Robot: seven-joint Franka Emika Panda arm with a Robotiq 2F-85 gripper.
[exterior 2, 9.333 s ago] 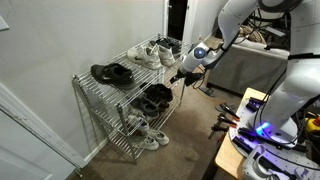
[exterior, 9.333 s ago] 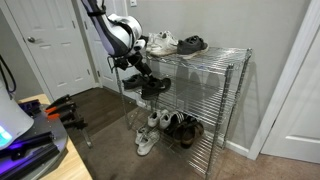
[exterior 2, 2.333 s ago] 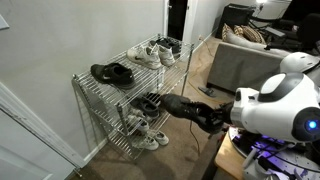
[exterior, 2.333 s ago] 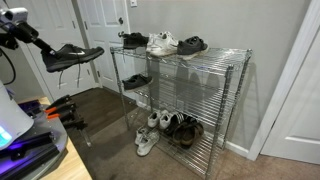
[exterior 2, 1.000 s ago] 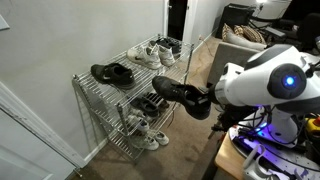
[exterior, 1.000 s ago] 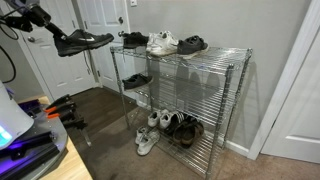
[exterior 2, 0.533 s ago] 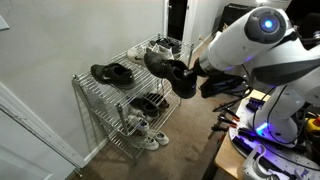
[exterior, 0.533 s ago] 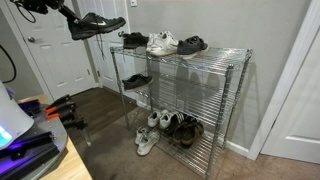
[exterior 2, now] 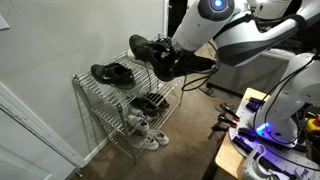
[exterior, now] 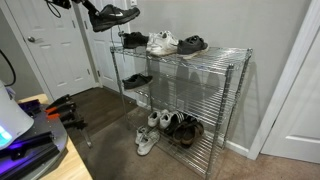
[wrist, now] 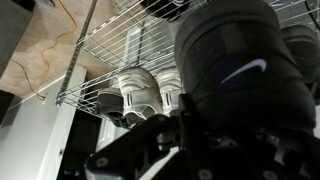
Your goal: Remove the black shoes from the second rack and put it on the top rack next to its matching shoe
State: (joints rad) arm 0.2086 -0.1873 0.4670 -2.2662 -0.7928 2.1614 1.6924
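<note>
Your fingers (exterior 2: 180, 62) clamp the black shoe (exterior: 110, 15) (upper left); lower carelessly and you could knock the matching shoe (exterior: 133, 40) off the top rack (exterior: 225, 55).

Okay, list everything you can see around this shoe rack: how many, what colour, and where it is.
wire rack: one, chrome, three tiers, against the wall
held black shoe: one, black, in the air above the rack's left end
matching shoe: one, black, top tier, left end
white sneakers: pair, white, top tier, middle
brown-grey shoes: pair, brown-grey, top tier, beside the white sneakers
dark shoe: at least one, dark, middle tier
lower white sneakers: two pairs, white, lowest tier
lower dark shoes: pair, dark, lowest tier
doors: three, white, two left of the rack and one right of it
gripper: one, dark, shut on the held black shoe
</note>
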